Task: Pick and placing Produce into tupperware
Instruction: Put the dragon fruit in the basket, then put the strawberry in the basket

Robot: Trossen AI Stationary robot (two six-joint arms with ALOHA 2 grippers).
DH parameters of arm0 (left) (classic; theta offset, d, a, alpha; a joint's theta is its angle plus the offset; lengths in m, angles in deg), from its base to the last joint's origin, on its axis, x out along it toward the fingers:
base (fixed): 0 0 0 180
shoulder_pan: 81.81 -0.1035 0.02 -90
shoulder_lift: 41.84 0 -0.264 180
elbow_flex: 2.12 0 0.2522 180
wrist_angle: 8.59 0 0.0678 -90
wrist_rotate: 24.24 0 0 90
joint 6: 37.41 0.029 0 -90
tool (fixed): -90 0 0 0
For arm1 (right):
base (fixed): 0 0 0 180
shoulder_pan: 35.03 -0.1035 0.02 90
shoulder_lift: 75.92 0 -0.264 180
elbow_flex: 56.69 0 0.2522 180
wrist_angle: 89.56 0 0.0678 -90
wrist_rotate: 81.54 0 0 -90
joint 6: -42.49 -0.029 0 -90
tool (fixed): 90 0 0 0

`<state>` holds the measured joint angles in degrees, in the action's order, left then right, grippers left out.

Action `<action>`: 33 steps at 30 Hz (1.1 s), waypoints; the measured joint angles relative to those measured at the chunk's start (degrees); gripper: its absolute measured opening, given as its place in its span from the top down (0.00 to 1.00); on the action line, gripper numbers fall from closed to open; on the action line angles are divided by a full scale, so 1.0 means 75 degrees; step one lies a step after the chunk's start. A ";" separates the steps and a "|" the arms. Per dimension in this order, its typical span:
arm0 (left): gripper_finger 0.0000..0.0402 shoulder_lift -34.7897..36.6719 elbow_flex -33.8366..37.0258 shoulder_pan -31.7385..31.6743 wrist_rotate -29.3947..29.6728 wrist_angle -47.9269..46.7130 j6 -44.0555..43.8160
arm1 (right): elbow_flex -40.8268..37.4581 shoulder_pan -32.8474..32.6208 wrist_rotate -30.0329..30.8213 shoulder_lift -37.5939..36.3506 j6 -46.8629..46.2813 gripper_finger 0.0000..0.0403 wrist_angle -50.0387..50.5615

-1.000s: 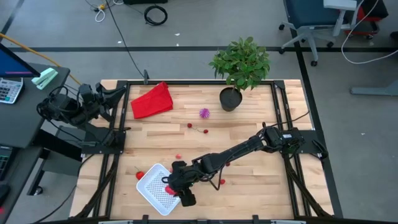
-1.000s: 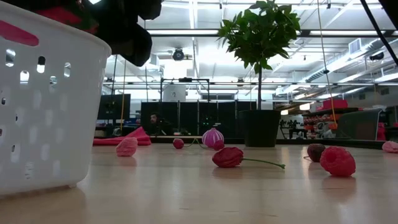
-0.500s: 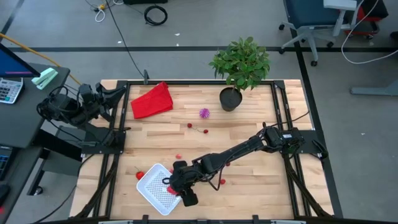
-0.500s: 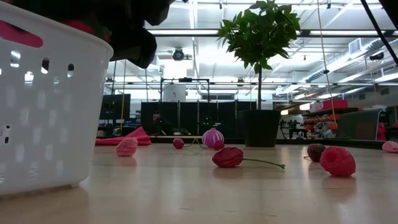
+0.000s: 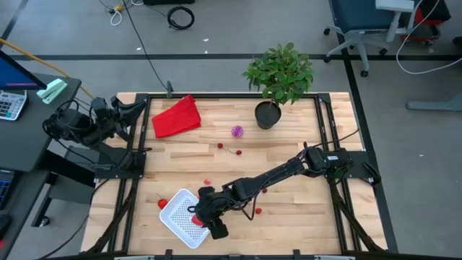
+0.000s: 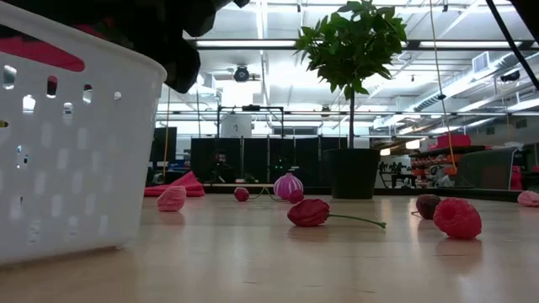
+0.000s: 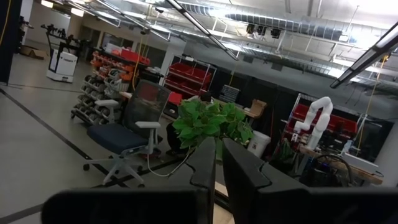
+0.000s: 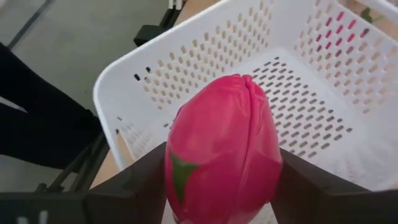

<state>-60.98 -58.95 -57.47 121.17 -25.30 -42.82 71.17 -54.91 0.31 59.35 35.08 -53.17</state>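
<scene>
The white tupperware (image 5: 178,214) with a dotted bottom stands near the table's front left. It fills the left of the low view, where its wall (image 6: 67,151) shows. My right gripper (image 5: 198,215) hangs over it, holding a red strawberry-like piece of produce (image 8: 221,137). Other red pieces (image 5: 220,146) (image 5: 258,211) and a spiky purple ball (image 5: 237,131) lie on the wood. My left gripper (image 7: 218,168) is shut and parked beyond the table's left edge, pointing into the room. My right gripper pinches the red piece by its two opposite sides (image 8: 175,168) between its two fingers. The fingers slant down from the table's right side. The piece is lifted clear above the tupperware's dotted bottom (image 8: 311,112), inside its rim.
A red cloth (image 5: 177,115) lies at the far left and a potted plant (image 5: 278,79) stands at the far edge. In the low view a stemmed cherry (image 6: 309,212) and a red berry (image 6: 457,217) lie on the open middle of the table.
In the low view the tupperware's wall has shifted a little toward the table's right edge. My right gripper has stayed over it with the red piece held.
</scene>
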 joint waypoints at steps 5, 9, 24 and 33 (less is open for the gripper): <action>0.93 0.0000 0.0000 0.0000 0.0000 -0.0023 -0.0004 | -0.0006 -0.0020 -0.0185 0.0145 0.0037 0.43 -0.0034; 0.94 0.0000 0.0000 0.0000 0.0000 -0.0052 -0.0101 | -0.0006 -0.0035 -0.0222 0.0237 0.0047 0.42 -0.0193; 0.91 -0.0003 0.0000 0.0000 -0.0001 -0.0208 -0.0199 | 0.0031 0.0003 -0.0223 0.0243 0.0085 0.29 -0.0420; 0.94 -0.0003 0.0000 0.0001 -0.0003 -0.0187 -0.0236 | 0.1039 0.0288 -0.0118 0.0190 -0.1178 0.30 -0.0323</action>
<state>-61.00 -58.95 -57.47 121.15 -26.70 -44.59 78.97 -52.75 -0.58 60.78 26.25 -55.60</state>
